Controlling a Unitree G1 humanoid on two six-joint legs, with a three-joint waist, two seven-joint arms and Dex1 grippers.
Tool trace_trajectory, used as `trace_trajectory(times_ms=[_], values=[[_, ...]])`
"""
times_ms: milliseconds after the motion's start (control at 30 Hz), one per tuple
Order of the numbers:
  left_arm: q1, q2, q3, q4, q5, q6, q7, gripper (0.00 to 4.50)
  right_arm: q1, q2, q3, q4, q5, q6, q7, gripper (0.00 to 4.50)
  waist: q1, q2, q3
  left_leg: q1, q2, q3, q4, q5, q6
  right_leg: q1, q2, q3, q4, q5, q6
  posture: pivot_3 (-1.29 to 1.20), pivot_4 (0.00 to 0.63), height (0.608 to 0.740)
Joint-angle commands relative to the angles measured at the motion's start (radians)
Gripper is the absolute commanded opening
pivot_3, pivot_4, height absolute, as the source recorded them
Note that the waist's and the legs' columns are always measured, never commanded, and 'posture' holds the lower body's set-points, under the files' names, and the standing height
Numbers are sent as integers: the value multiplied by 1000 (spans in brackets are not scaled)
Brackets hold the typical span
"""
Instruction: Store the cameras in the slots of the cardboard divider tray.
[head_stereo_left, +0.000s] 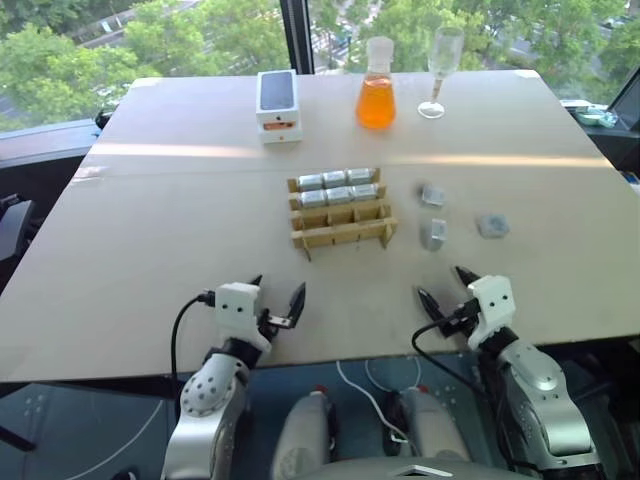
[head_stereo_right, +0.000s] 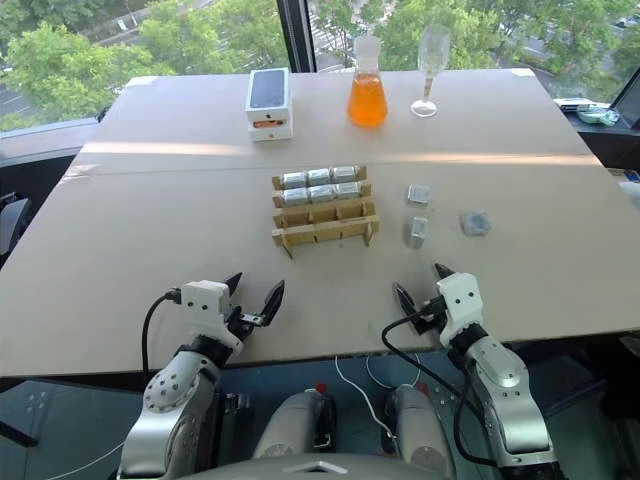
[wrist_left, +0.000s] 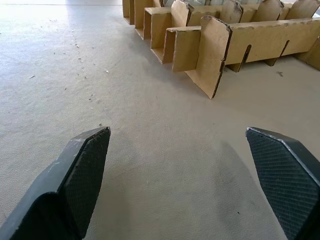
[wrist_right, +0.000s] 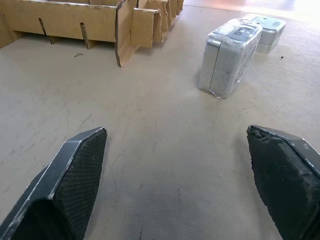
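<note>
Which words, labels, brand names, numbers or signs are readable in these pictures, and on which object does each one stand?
No text can be read.
White phone box: an orange mark on its front side, too small to read.
Upright camera: faint print on its top face, too blurred to read.
Cardboard tray, orange flask, glass: no print visible.

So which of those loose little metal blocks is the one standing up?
Start at the cardboard tray mid-table. Three silver blocks lie loose to its right; the nearest one, level with the tray's front row, stands on its edge. The other two lie flat.
</note>
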Motion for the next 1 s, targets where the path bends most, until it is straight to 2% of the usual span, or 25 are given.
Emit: trace_trajectory(times_ms=[33, 500, 667, 867, 1000], values=[[10, 5, -2, 10, -1, -3, -7, 4500, 1, 0, -9, -21, 6, -18, 0, 4436, 0, 0, 0, 0, 0, 0, 0, 0, 0, 0, 0, 0, 0, 0, 0, 0, 150, 740], [12, 13, 6, 7, -24, -6, -19, 4500, -12, 12, -5, -15, 0, -8, -16, 4436, -1, 0, 0, 0, 0, 0, 0, 0, 0, 0, 0, 0, 0, 0, 0, 0, 150, 740], [-3, 39, 5, 2, -29, -14, -58, 4500, -59, 58, -26, -29, 20, 60, -81, 4436, -1, 0, 0, 0, 0, 0, 0, 0, 0, 0, 0, 0, 0, 0, 0, 0, 150, 740], [-41, 180, 41, -37, -108, 14, -220, 4500, -142, 111, -37, -36, 21, 145, -154, 4436, -1, 0, 0, 0, 1, 0, 0, 0, 0, 0, 1, 0, 1, 0, 0, 0, 150, 740], [-64, 359, 56, -69, -152, 36, -394, 4500, -195, 138, -37, -2, -3, 166, -200, 4436, -3, 0, 0, 0, 1, 0, 0, 0, 0, -1, 1, 0, 1, 0, 0, 0, 150, 740]])
